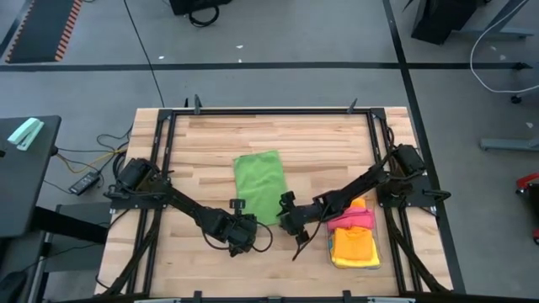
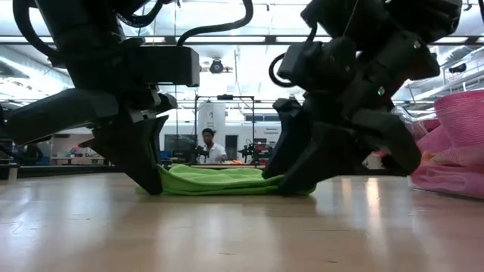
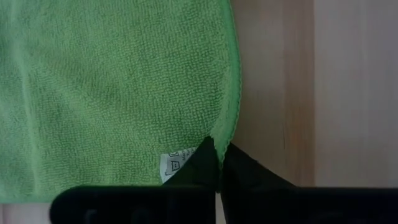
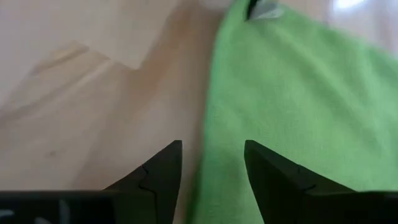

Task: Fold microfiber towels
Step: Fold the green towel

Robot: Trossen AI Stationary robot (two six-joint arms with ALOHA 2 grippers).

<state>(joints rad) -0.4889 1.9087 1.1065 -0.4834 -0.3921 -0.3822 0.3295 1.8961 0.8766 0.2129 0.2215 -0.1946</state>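
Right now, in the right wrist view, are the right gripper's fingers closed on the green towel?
No. The right gripper stands open, with the green towel edge lying in the gap between its two fingers, not pinched.

Green microfiber towel [image 1: 259, 174] flat mid wooden table [image 1: 210, 135]; stacked pink, orange, yellow towels [image 1: 354, 237] right, near front edge.

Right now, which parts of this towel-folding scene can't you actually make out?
- High view: the left hand hides the green towel corner beneath it.
- Low view: both arms block parts of the green towel; the pink towel is cut off by the edge.
- Left wrist view: the towel's label is too small to read.
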